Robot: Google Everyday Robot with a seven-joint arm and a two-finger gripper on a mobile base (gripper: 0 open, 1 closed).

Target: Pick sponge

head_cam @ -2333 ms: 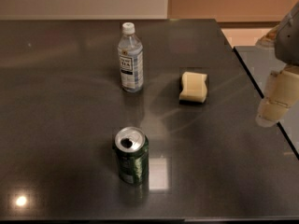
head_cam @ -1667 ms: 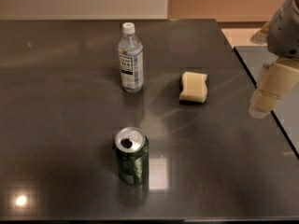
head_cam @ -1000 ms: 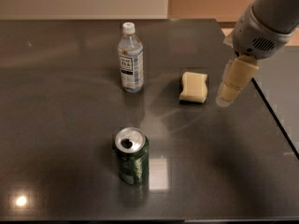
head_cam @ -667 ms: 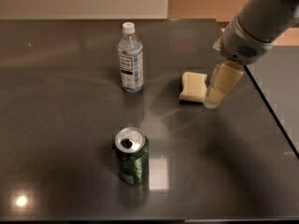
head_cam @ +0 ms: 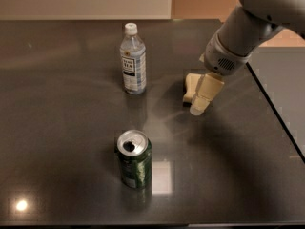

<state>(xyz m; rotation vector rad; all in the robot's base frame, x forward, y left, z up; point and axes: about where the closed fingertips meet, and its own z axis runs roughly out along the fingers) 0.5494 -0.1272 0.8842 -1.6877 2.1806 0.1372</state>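
Note:
The sponge (head_cam: 190, 86), a small pale-yellow foam block, lies on the dark table (head_cam: 62, 118) right of centre. My gripper (head_cam: 197, 109) comes in from the upper right on its grey arm (head_cam: 238, 37). It hangs right over the sponge's right side and covers part of it, with its tip in view over the sponge's near edge. I cannot tell whether it touches the sponge.
A clear water bottle (head_cam: 133, 61) with a white cap stands left of the sponge. An opened green can (head_cam: 134, 159) stands nearer the front. The table's right edge (head_cam: 274, 109) runs diagonally just right of the gripper, with a second surface beyond it.
The arm has swung in from the right edge of the table leftward and down, until the gripper overlaps the sponge. The sponge, bottle and can have not moved.

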